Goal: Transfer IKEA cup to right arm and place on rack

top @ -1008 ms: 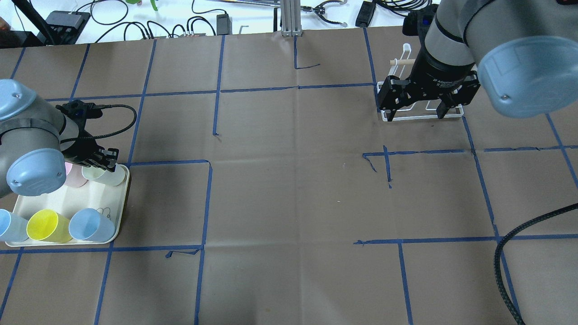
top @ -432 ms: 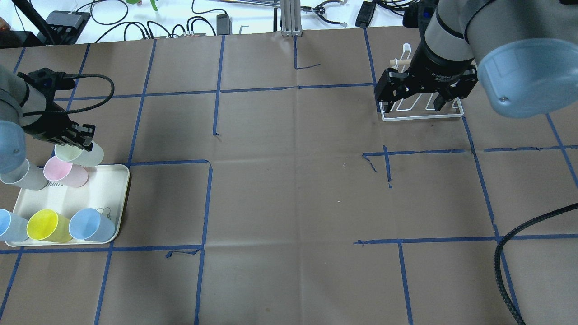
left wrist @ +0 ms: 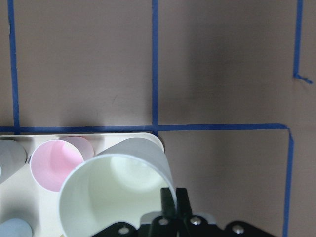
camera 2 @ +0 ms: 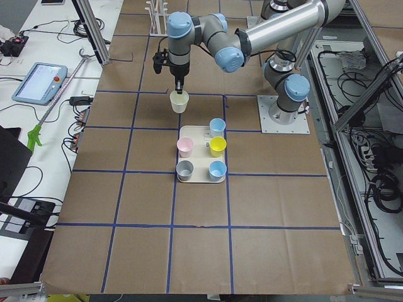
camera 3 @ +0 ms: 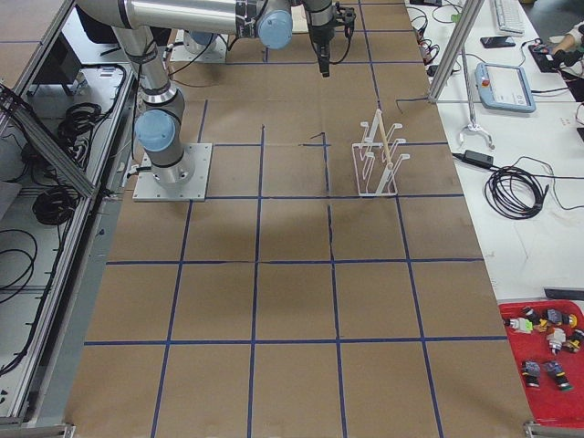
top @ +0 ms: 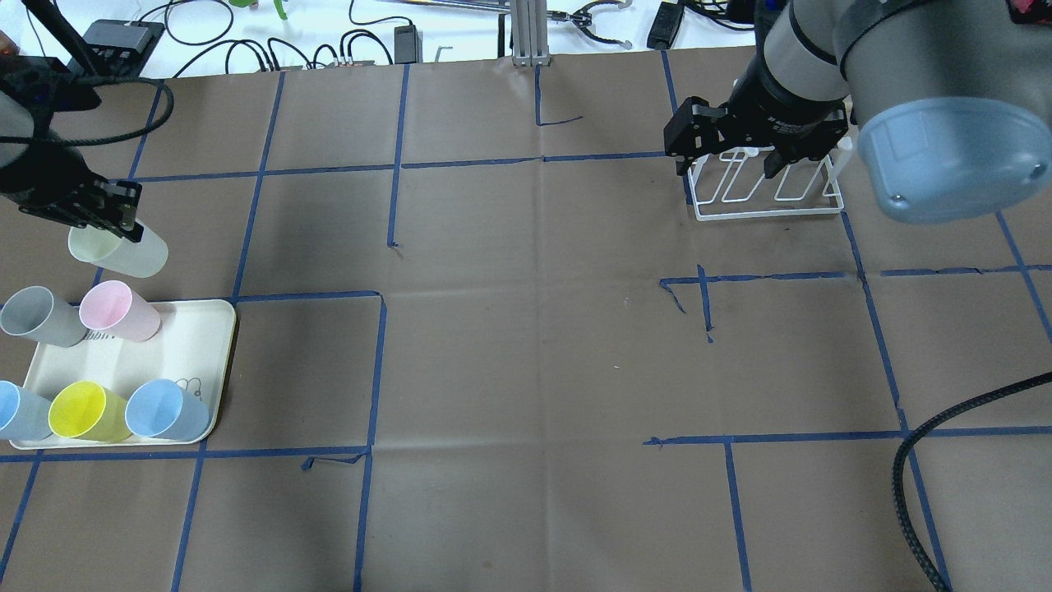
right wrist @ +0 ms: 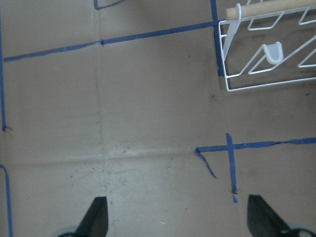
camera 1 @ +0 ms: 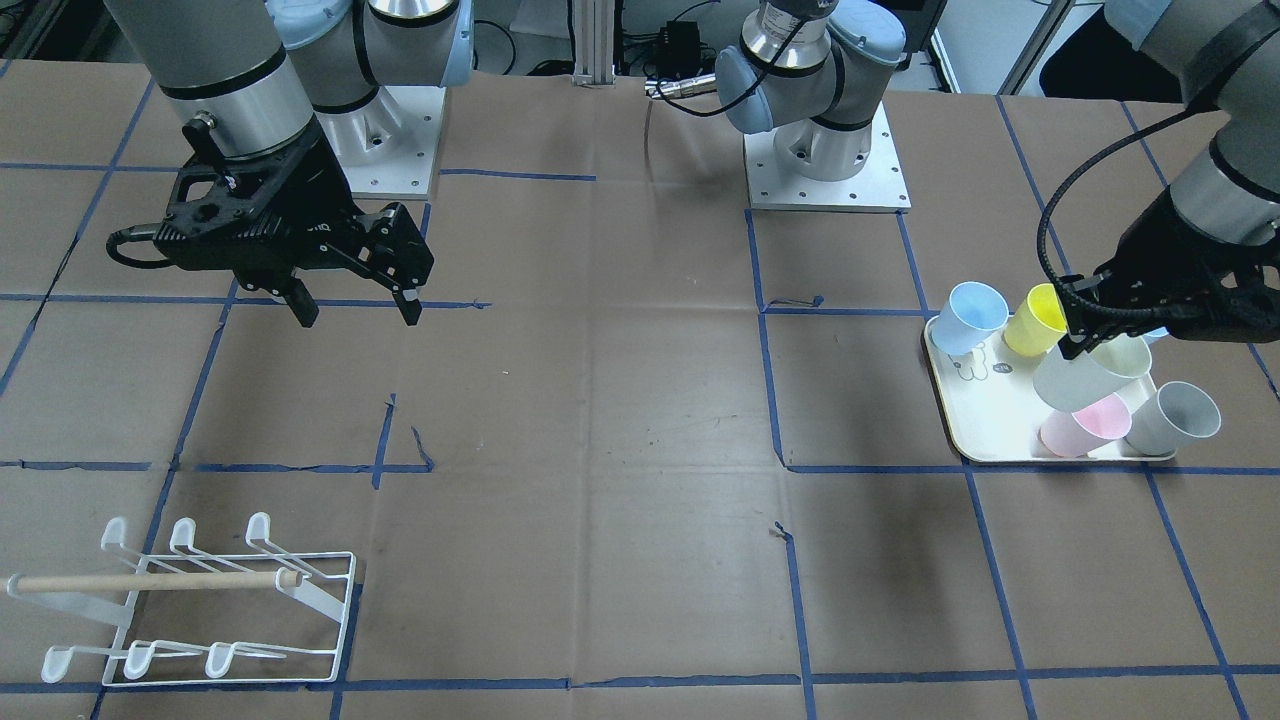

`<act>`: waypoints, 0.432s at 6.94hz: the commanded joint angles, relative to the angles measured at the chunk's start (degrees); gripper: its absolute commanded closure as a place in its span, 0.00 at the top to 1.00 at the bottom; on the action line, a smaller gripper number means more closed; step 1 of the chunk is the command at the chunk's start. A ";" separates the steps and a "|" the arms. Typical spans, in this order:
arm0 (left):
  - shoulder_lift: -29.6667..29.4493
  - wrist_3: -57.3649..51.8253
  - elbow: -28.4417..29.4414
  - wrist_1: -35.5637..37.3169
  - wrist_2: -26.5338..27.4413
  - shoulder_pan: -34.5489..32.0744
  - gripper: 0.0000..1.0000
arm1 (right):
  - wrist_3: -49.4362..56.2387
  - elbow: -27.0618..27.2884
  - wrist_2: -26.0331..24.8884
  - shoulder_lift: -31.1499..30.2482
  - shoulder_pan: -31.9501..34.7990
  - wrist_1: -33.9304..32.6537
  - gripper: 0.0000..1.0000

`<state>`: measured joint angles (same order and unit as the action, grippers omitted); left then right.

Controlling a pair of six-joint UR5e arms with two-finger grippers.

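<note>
My left gripper (top: 103,218) is shut on the rim of a pale cream-green IKEA cup (top: 121,252) and holds it tilted in the air, just beyond the far edge of the cream tray (top: 185,353). In the left wrist view the cup (left wrist: 113,192) hangs under the shut fingers (left wrist: 173,200). The right arm's gripper (top: 727,164) is open and empty, high above the near-left corner of the white wire rack (top: 768,196). The front-facing view shows that gripper (camera 1: 358,312) well apart from the rack (camera 1: 200,600). The rack's prongs are bare.
The tray (camera 1: 985,420) holds a grey cup (top: 37,316), a pink cup (top: 115,311), a yellow cup (top: 86,411) and two blue cups (top: 164,409). Blue tape lines grid the brown paper. Cables and gear lie along the far table edge.
My left gripper has lifted the cream-green cup out of the tray and carried it up and toward the far side. My right gripper has drifted up and slightly left over the rack, still open.
</note>
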<state>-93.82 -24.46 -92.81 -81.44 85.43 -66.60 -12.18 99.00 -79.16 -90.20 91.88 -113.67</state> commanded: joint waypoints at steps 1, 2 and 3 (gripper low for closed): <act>-0.58 -0.06 2.02 0.64 -13.18 -1.34 0.00 | -19.17 2.16 8.97 -0.15 -0.04 -8.98 1.00; -0.66 -0.59 1.15 5.28 -18.75 -1.43 0.00 | -25.89 2.94 11.98 -0.24 0.05 -12.33 1.00; -0.58 -3.38 -1.12 9.76 -25.16 -1.69 0.00 | -31.18 4.60 13.92 -0.41 0.05 -17.84 1.00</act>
<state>-94.40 -25.69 -92.08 -76.43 67.54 -68.02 -35.87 102.01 -68.29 -90.45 91.90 -125.72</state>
